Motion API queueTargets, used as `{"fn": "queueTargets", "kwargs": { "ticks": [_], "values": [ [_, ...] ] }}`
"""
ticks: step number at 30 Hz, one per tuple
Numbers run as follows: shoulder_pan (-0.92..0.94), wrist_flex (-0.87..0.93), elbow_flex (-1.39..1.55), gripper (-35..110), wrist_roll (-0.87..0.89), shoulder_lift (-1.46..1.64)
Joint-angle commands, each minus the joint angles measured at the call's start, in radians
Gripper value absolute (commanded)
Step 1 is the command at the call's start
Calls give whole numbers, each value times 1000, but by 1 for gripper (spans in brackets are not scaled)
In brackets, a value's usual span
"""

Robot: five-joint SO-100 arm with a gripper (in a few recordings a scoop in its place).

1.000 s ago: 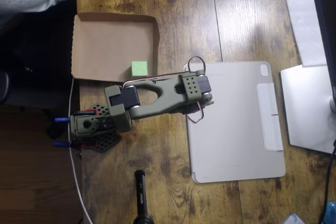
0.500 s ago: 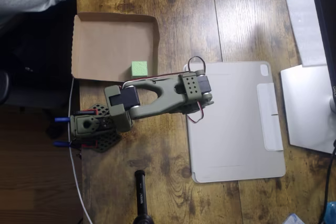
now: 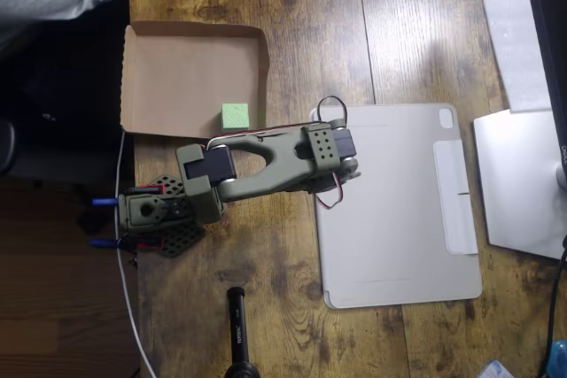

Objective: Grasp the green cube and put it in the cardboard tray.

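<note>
Wooden table (image 3: 292,24) carries the tray (image 3: 177,73) at ten o'clock. Cube (image 3: 235,116) sits inside its lower right corner, so placement looks done. Arm (image 3: 266,161) is folded back; finger state cannot be told.

— What lies on the wooden bench (image 3: 292,24), seen from overhead?
— The cardboard tray (image 3: 168,77) at ten o'clock, the olive arm's base (image 3: 155,219) at eight, a grey tablet cover (image 3: 399,205) at three, a black cylinder (image 3: 237,329) at six.
— And far right?
— Pale flat sheets (image 3: 523,183).
</note>
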Motion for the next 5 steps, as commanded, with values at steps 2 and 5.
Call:
{"fn": "queueTargets", "kwargs": {
  "ticks": [2, 5],
  "values": [
    [25, 3, 8, 0, 25, 35],
    [31, -8, 8, 0, 37, 35]
  ]
}}
